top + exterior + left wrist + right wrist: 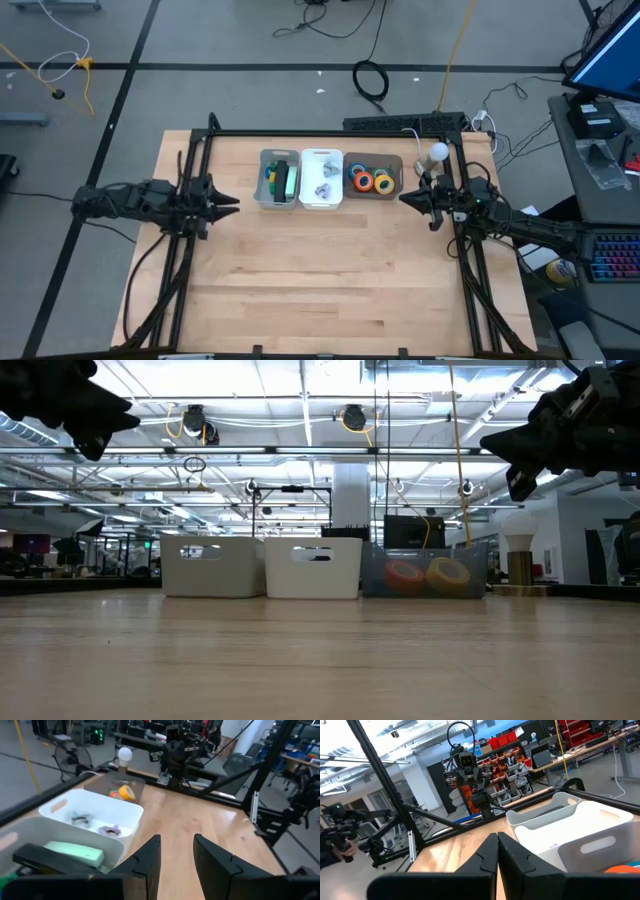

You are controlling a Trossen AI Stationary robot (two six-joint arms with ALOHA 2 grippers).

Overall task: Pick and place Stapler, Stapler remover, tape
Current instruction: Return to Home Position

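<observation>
The right gripper [497, 837] fills the bottom centre of the frame, its two dark fingers pressed together with nothing between them. At right, one white and two grey bins [585, 827] stand side by side on the wooden table [445, 852]. A sliver of orange tape [624, 868] shows in the lower right corner, and the left arm [470, 780] stands at upper centre

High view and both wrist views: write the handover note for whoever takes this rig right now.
Left gripper: jaws open, empty, raised at the table's left edge.
Right gripper: jaws shut, empty, raised at the right edge.
Staplers in the left grey bin; staple removers in the middle white bin; tape rolls in the dark bin.
Done: everything looks sorted. Left: likely only parking both arms at home.
</observation>
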